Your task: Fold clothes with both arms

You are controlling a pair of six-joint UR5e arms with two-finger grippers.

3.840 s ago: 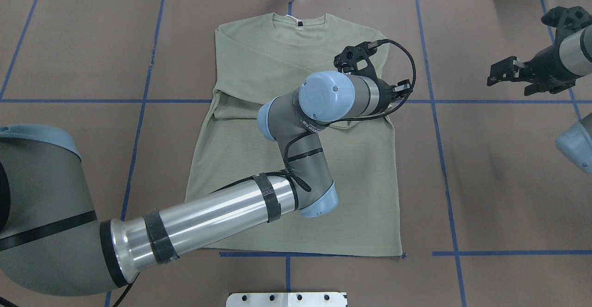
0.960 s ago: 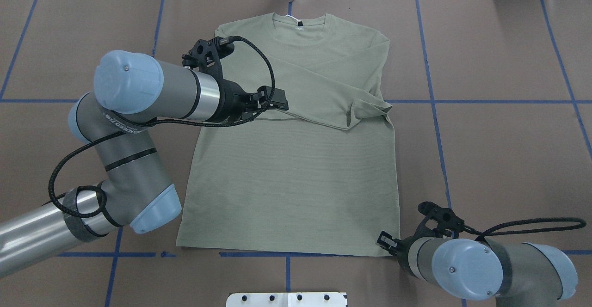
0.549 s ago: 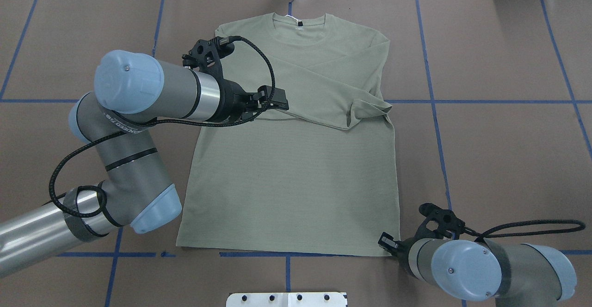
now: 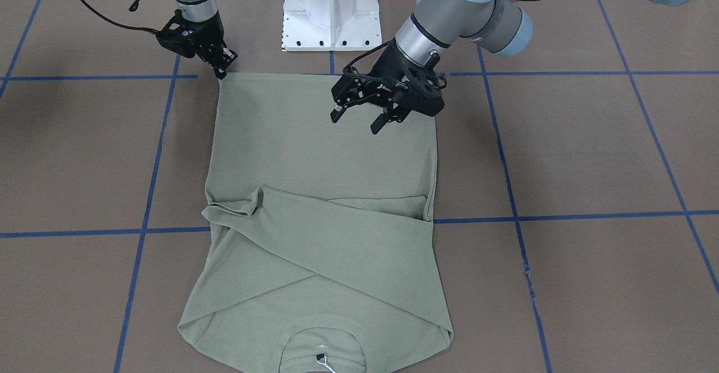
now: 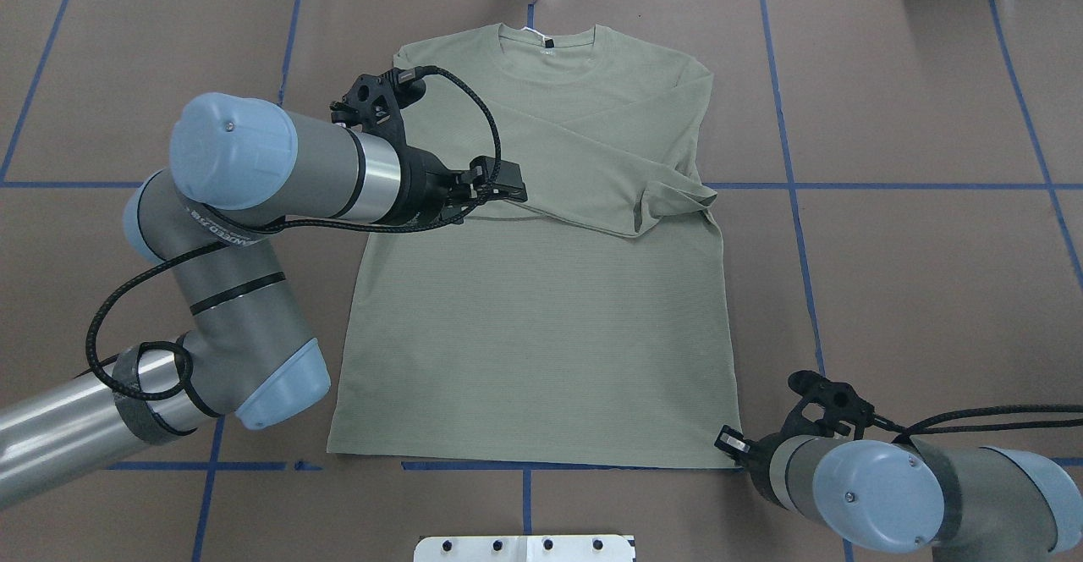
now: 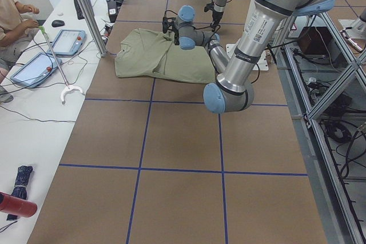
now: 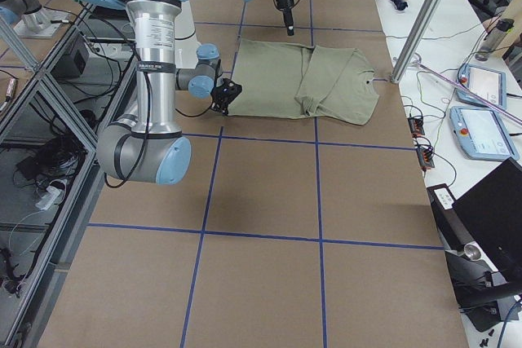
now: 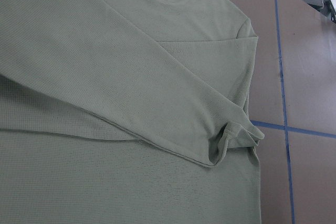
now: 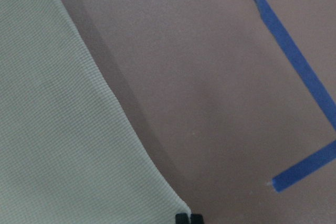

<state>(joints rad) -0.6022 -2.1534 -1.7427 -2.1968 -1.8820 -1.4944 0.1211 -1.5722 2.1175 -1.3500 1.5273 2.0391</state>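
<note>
The brown table (image 5: 931, 291) carried the shirt (image 5: 541, 333) spread flat near its middle, seen from overhead with the collar at 12 o'clock and the hem at 6 o'clock. Both sleeves were folded across the chest, and one cuff (image 5: 673, 198) bunched at the 3 o'clock edge. The left arm (image 5: 245, 164) reached in from 8 o'clock and had barely shifted since half a second before. The right arm (image 5: 880, 498) came in from 5 o'clock and had drawn a little toward 3 o'clock. The hem had slid slightly the same way, its 5 o'clock corner now lying just past where it lay before. The left gripper (image 4: 355, 124) hung released over the shirt's 9 o'clock side, its fingers spread and touching nothing. The right gripper (image 4: 223, 69) was clenched on that hem corner, beside a blue tape line (image 5: 626, 465).
</note>
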